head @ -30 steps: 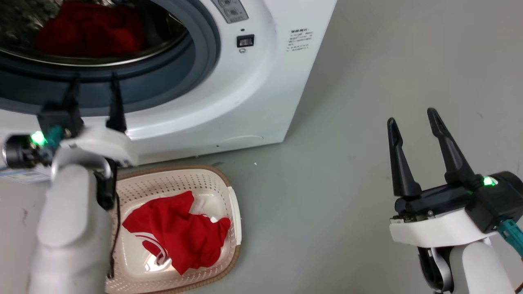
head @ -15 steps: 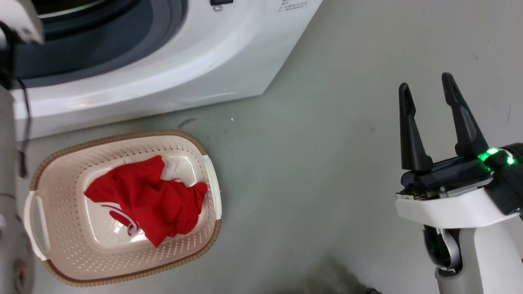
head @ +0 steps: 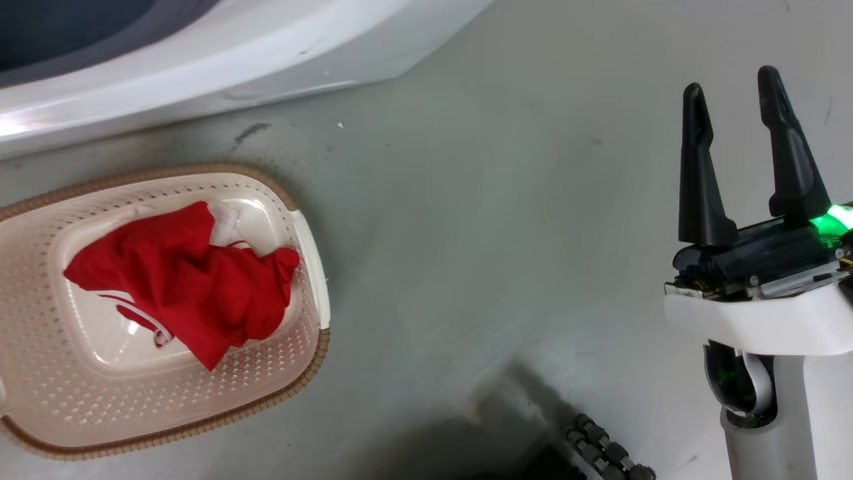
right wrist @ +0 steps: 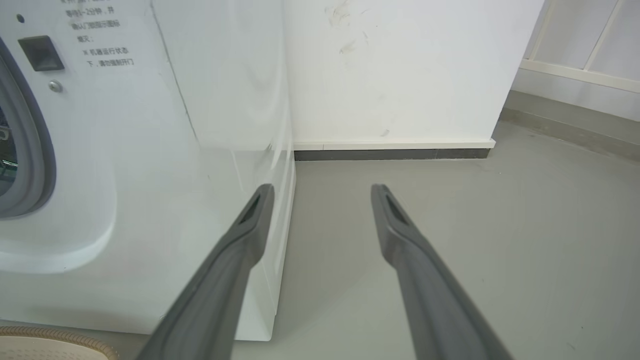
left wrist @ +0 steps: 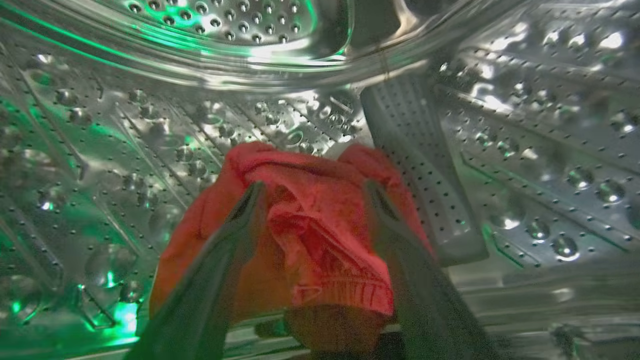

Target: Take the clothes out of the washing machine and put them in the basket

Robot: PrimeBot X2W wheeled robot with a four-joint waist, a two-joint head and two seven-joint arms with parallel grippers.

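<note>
The floor (head: 466,233) is smooth grey-green concrete, with small dark scuffs near the large white front-loading washing machine (head: 200,60). In the right wrist view a white wall (right wrist: 390,75) with a dark skirting strip (right wrist: 395,154) stands beside the machine. On the floor, just in front of the machine, sits the low oval cream plastic basket (head: 280,360) with a brown woven-look rim. A soft red garment (head: 193,280) with white parts lies crumpled in it. A second red garment (left wrist: 320,240) lies in the perforated steel drum (left wrist: 150,125), between the widely spread fingers of the left gripper (left wrist: 315,187). The right gripper (head: 730,79) hangs over bare floor, fingers wide apart, holding nothing.
</note>
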